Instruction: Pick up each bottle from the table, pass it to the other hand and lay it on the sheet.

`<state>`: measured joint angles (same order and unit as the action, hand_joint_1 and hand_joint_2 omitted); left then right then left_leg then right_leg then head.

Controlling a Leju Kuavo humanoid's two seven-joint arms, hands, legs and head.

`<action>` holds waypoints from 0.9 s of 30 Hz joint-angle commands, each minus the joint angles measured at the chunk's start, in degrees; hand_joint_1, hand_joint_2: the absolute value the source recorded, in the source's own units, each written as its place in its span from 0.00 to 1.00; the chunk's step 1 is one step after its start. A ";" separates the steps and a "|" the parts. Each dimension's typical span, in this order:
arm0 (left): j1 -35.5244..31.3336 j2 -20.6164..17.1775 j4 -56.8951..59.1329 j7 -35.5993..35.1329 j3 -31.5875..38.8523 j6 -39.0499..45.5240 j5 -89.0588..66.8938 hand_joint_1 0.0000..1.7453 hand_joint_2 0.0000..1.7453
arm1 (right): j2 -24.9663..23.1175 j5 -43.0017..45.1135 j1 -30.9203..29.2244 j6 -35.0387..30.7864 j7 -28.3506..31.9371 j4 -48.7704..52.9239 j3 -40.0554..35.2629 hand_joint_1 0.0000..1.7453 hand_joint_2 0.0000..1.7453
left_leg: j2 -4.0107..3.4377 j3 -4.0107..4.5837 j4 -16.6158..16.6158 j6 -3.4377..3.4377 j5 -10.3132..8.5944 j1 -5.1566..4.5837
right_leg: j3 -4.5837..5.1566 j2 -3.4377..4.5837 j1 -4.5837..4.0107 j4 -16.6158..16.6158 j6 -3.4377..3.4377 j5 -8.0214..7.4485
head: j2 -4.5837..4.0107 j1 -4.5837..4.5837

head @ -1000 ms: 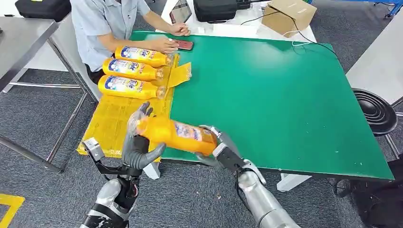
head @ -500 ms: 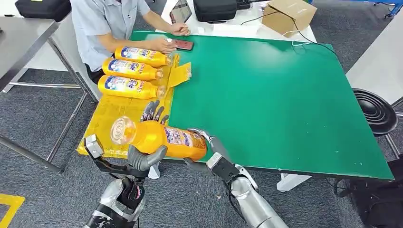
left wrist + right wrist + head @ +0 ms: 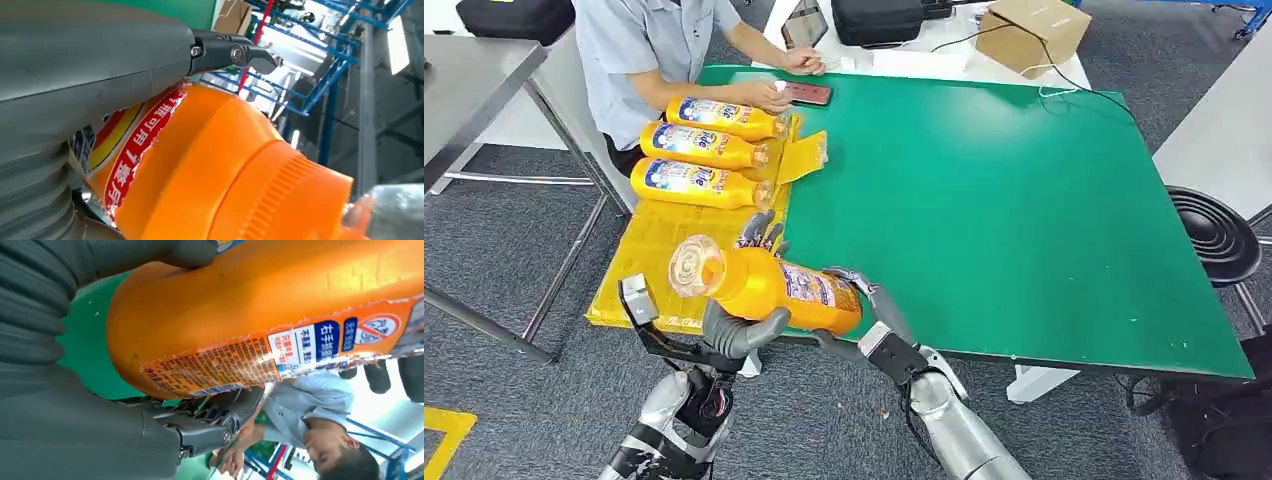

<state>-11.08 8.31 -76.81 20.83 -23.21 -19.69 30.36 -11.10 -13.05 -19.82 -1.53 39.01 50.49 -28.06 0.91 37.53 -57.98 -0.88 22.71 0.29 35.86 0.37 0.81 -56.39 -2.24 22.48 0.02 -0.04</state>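
On the green table (image 3: 1024, 200), three bottles lie on the yellow sheet (image 3: 649, 270). A fourth bottle (image 3: 769, 285), gripped by right hand with left hand (image 3: 739, 325) open at its cap end, has been carried leftward to the sheet's edge; handover seems underway.

bottle (image 3: 769, 284) — swung cap-end toward camera | left hand (image 3: 742, 322) now open at its cap end, nearer the sheet (image 3: 659, 262)

Robot lab: green-topped worktable (image 3: 1024, 200), steel benches (image 3: 474, 80), blue racking (image 3: 320, 65).
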 commanded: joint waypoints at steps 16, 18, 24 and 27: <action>-3.68 -1.80 8.12 -4.54 -5.27 -5.02 6.35 1.00 1.00 | -1.55 -2.73 -3.81 -2.49 0.99 -5.06 -5.81 0.09 1.00 | -0.14 -0.34 0.01 0.05 0.15 -0.01 | -0.30 0.04 -0.02 -0.01 0.09 0.13 | 0.00 0.00; -3.66 -1.92 8.14 -4.90 -4.67 -5.87 7.82 1.00 1.00 | -1.83 -2.64 -3.71 -2.25 0.99 -4.99 -5.92 0.00 1.00 | -0.11 -0.15 0.03 0.03 0.06 0.00 | -0.12 0.04 -0.02 0.02 0.06 0.04 | 0.00 0.00; -3.82 -2.34 8.18 -5.21 -3.10 -6.63 9.89 1.00 1.00 | -1.92 -3.25 -3.10 -2.47 0.99 -4.30 -6.64 0.00 0.00 | -0.09 -0.13 0.02 0.04 0.05 0.04 | -0.11 0.03 -0.06 0.04 0.06 0.03 | 0.00 0.00; -3.82 -2.34 8.18 -5.21 -3.10 -6.63 9.89 1.00 1.00 | -1.92 -3.25 -3.10 -2.47 0.99 -4.30 -6.64 0.00 0.00 | -0.10 -0.16 0.03 0.03 0.06 0.02 | -0.13 0.02 -0.04 0.03 0.06 0.04 | 0.00 -0.02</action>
<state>-12.88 6.88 -72.48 16.06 -24.15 -25.51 39.80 -12.70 -16.35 -20.26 -4.09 39.04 48.68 -31.10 0.89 37.52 -57.98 -0.87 22.71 0.30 35.87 0.38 0.80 -56.40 -2.24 22.48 0.02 -0.06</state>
